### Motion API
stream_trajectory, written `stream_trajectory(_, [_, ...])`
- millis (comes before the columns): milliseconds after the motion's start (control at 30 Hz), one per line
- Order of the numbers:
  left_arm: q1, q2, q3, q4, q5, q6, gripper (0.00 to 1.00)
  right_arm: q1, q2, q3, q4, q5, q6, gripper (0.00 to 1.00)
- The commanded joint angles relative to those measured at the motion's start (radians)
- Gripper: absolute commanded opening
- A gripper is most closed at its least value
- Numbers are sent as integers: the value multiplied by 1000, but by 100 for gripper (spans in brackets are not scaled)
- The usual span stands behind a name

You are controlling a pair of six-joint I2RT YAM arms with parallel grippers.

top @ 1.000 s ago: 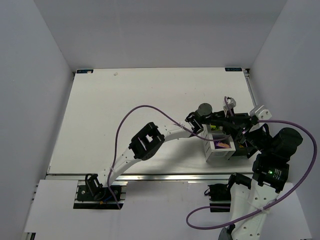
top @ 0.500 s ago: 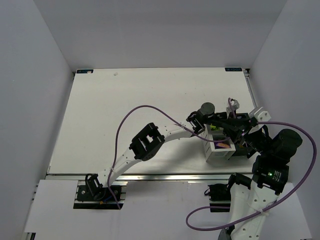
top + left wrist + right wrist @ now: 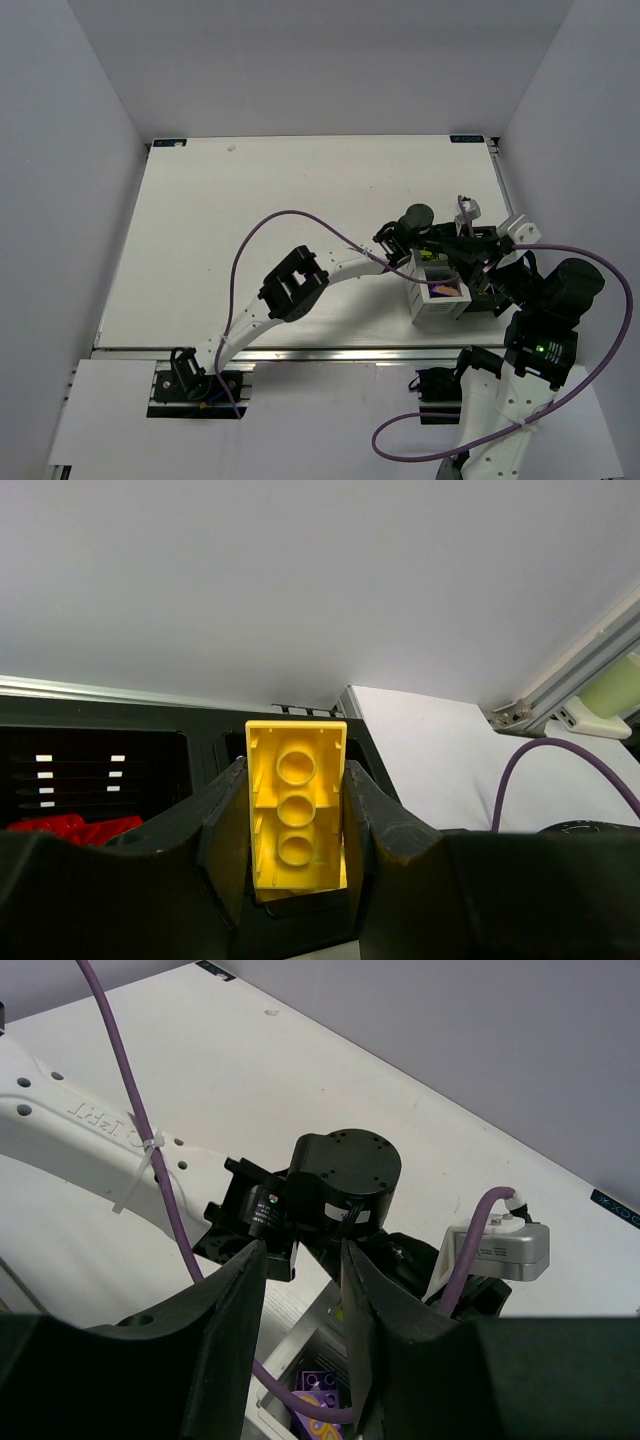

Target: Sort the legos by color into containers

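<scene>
Holding a yellow brick [image 3: 296, 815] tight, the left gripper [image 3: 296, 780] had slid a little more over the bins [image 3: 437, 310]. Red bricks [image 3: 75, 828] lay in one black bin nearby. Dropping looked close. The right gripper [image 3: 305, 1260] was parted and empty.

bright, even light — soft shadows, blurred near edges

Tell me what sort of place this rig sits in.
Probably an enclosed robot-lab test booth: a white table boxed in by plain grey walls, with the left arm and right arm bolted at its near edge and a purple cable looping over it.
</scene>
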Motion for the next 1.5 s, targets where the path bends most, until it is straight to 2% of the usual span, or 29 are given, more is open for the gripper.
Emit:
stream_trajectory(0, [-4,-63,2,-62,-23,20,46,-2,-5,25,-3,-7,-9,42])
stream_trajectory(333, [-4,-56,24,-50,-3,-4,62,-2,-2,29,-7,1,-9,42])
stream_trajectory(433, [-4,-56,18,-42,-2,-11,62,0,0,31,-7,2,-9,42])
stream_trajectory(533, [-4,-67,5,-25,-20,-14,52,-2,0,33,-8,2,-7,42])
stream_trajectory(667, [-4,-89,-1,-30,-78,4,0,0,3,58,-10,-1,-3,42])
stream_trajectory(933, [25,-141,-22,39,-92,-19,0,-2,12,111,-28,-7,2,42])
stream_trajectory(1233, [44,-231,24,-40,-94,46,0,-2,40,189,-56,2,11,42])
stream_trajectory(1467, [74,-349,-83,-83,-109,93,0,-2,49,241,-62,30,51,42])
